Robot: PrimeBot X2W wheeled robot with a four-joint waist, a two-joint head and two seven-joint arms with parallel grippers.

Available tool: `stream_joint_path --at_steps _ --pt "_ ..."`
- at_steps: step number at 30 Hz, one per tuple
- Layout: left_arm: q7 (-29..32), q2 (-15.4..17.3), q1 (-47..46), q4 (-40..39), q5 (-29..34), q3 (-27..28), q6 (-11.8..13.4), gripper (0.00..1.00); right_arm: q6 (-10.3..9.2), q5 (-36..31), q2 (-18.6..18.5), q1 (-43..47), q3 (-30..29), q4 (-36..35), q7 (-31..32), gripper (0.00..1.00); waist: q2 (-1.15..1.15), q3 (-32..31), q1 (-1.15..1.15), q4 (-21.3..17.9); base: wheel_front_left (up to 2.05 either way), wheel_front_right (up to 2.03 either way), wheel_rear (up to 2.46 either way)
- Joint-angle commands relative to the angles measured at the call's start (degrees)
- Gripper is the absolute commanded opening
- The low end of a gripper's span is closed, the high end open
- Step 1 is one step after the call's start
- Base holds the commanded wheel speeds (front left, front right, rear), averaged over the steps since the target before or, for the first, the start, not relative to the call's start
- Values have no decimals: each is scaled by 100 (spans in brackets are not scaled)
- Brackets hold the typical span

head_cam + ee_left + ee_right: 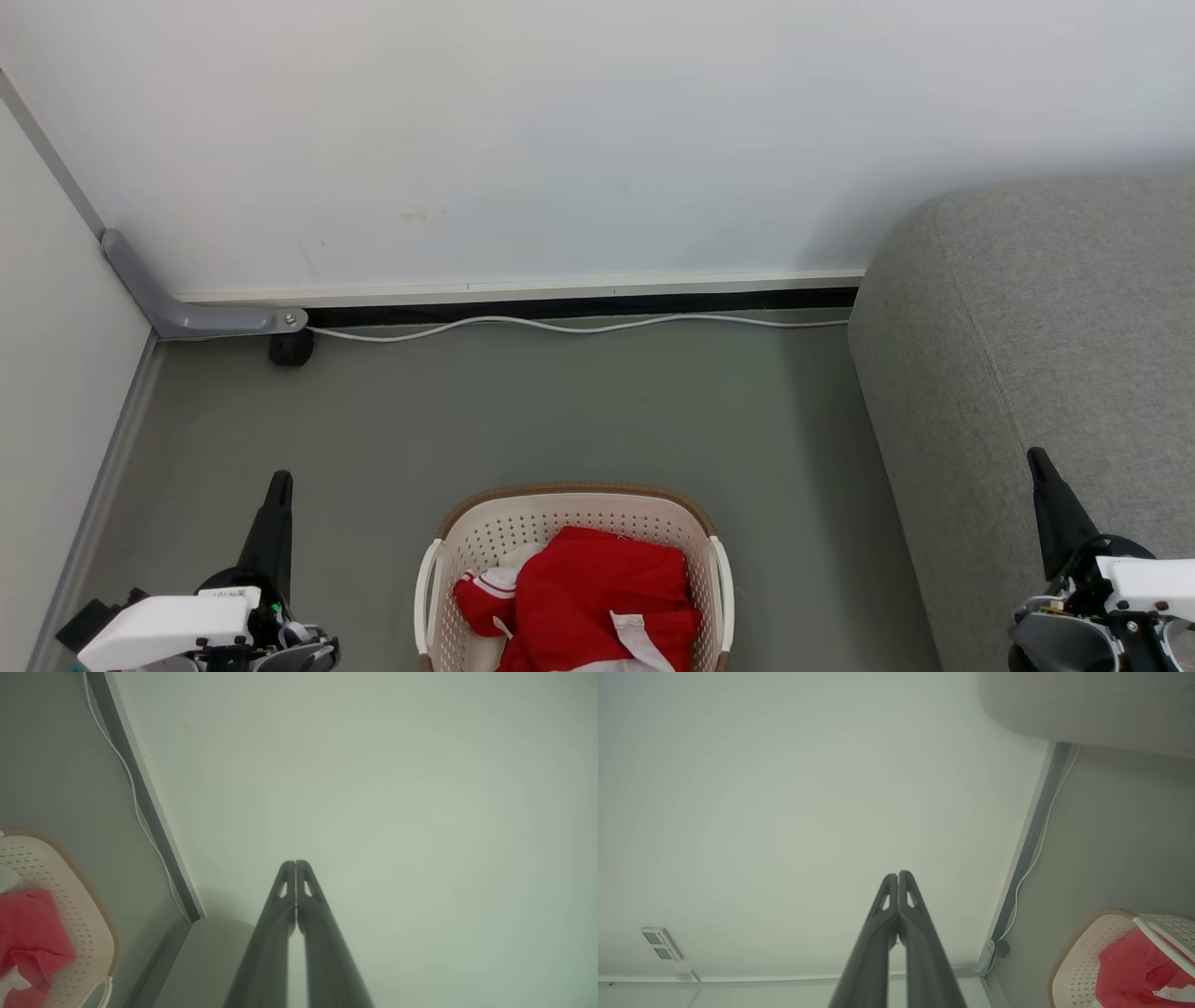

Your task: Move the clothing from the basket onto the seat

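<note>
Clothing (pixel 597 588) lies bunched in the basket (pixel 560 527); left gripper (pixel 279 480) and right gripper (pixel 1034 456) are closed, empty. A lifted garment may snag and drag the basket along, I think.

I see the clothing (pixel 607 588) in the basket (pixel 560 527) on the floor (pixel 560 411) ahead. The sofa (pixel 1046 355) stands to its right; a cable (pixel 579 328) runs behind it along the wall (pixel 560 140).
</note>
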Motion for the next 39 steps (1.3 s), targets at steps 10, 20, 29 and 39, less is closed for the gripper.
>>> stream_joint_path --at_steps 10,20,29,39 --pt "34 99 -331 -167 -21 162 -43 0 24 66 -59 -93 104 -178 43 0 0 0 0 0 0 0 0" --pt "34 99 -331 -167 -21 162 -43 0 24 67 -59 -93 104 -178 43 0 0 0 0 0 0 0 0" --pt "34 99 -331 -167 -21 162 -43 0 24 67 -59 -93 104 -178 43 0 0 0 0 0 0 0 0" --pt "-8 -33 45 93 1 -1 7 100 -2 -5 23 27 16 94 -1 100 0 0 0 0 0 0 0"
